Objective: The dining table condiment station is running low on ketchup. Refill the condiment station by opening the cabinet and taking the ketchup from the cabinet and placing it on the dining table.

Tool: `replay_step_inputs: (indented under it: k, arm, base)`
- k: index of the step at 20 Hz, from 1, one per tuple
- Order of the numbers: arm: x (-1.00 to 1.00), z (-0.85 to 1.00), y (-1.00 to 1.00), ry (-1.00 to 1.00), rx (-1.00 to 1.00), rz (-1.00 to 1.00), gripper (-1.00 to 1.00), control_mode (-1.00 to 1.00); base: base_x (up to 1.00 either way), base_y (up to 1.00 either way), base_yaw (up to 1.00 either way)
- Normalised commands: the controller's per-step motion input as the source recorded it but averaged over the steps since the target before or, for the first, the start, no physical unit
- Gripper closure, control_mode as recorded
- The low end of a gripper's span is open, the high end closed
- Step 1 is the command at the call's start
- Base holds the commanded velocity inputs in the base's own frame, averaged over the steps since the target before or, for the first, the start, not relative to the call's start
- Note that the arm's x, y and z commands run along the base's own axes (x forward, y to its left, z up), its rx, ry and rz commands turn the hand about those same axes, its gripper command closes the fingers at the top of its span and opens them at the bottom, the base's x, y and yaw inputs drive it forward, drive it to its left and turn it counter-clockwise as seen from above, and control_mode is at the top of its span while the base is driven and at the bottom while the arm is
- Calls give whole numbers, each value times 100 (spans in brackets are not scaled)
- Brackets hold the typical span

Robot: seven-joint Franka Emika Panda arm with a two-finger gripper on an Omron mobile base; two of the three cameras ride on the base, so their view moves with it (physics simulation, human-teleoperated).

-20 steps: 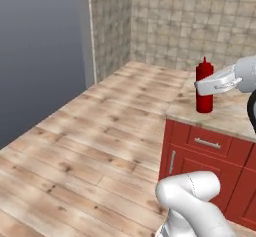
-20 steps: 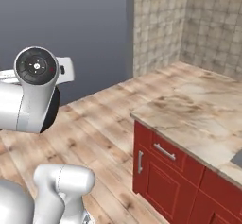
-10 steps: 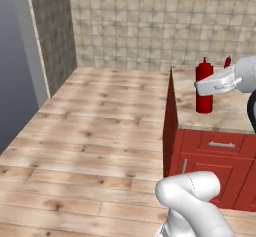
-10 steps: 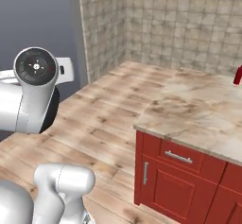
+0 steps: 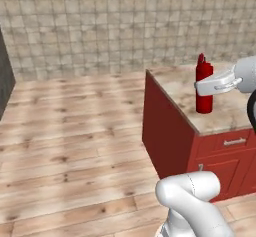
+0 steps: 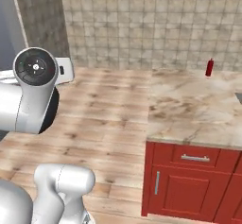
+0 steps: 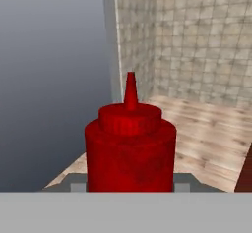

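Left base view: we carry the slim red plastic ketchup bottle (image 5: 203, 88) clamped in our gripper (image 5: 216, 85) above the beige marble-topped dining table (image 5: 182, 92); releasing it tilted could topple it.

Rendered home kitchen. Beige tiled wall (image 5: 115, 26) behind, wood-plank floor (image 5: 70, 146). Red island (image 6: 189, 185) with raised-panel door, drawer, silver bar handles, beige-brown marble tabletop (image 6: 189, 114). Red squeeze bottle (image 6: 210, 67) standing at far edge of tabletop.
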Motion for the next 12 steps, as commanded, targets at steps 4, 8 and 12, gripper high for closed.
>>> replay_step_inputs:
  k: [4, 8, 12]
  arm:
    - [0, 0, 0, 0, 0, 0, 100, 100]
    - [0, 0, 0, 0, 0, 0, 100, 100]
    - [0, 0, 0, 0, 0, 0, 100, 100]
  base:
    - [63, 88, -63]
    - [58, 88, -63]
    - [56, 87, -64]
